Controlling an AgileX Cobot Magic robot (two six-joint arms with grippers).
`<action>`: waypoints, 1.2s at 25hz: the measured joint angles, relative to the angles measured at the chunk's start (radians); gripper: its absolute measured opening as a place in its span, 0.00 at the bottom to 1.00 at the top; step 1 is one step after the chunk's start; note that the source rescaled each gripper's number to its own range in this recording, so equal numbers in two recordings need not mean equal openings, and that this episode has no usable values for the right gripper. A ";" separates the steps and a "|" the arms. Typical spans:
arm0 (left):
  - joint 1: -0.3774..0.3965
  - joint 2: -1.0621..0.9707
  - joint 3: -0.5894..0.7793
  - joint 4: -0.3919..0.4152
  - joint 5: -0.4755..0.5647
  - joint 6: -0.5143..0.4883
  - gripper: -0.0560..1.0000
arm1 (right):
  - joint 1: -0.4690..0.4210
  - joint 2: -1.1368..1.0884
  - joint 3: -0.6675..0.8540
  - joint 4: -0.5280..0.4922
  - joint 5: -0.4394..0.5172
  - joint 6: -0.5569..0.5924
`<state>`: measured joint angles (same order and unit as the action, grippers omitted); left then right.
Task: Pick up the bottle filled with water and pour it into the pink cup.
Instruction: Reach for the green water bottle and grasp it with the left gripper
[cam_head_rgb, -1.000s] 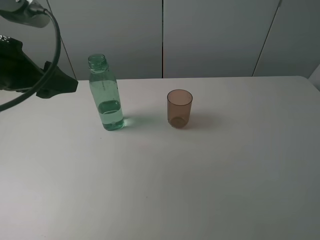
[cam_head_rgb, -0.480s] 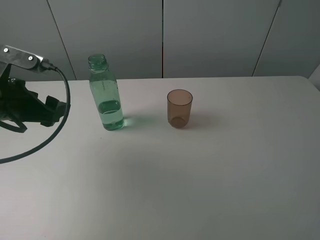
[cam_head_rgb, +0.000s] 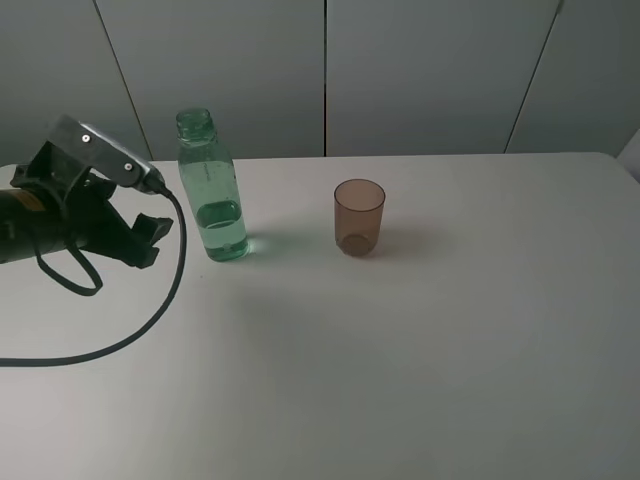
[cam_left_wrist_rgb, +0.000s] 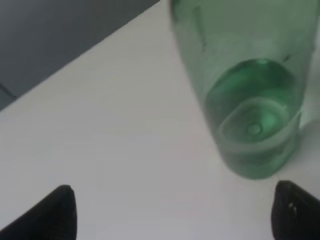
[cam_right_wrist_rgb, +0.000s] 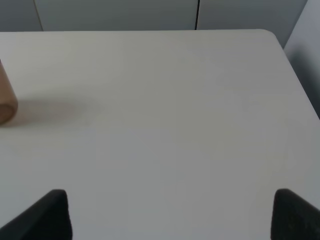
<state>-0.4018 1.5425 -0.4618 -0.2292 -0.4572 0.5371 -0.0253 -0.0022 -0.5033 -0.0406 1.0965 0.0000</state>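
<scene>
Exterior high: bottle (cam_head_rgb: 212, 190) holds water (cam_head_rgb: 226, 228), lower third; pink cup (cam_head_rgb: 359, 218) looks empty.

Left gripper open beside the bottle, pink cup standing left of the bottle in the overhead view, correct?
No: the exterior high view shows the pink cup right of the bottle. The left gripper is open beside the bottle, as you said.

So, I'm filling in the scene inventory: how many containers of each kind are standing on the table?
Bottles: 1 (the green bottle, upright, no cap, partly filled)
Cups: 1 (the pink cup, upright)
Total: 2
</scene>
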 joint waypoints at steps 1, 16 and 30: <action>-0.010 0.015 0.000 0.028 -0.030 -0.018 1.00 | 0.000 0.000 0.000 0.000 0.000 0.000; -0.017 0.201 0.000 0.098 -0.300 -0.172 1.00 | 0.000 0.000 0.000 0.000 0.000 0.000; -0.017 0.422 -0.002 0.158 -0.615 -0.272 1.00 | 0.000 0.000 0.000 0.000 0.000 0.000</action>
<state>-0.4184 1.9647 -0.4635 -0.0715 -1.0727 0.2656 -0.0253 -0.0022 -0.5033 -0.0406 1.0965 0.0000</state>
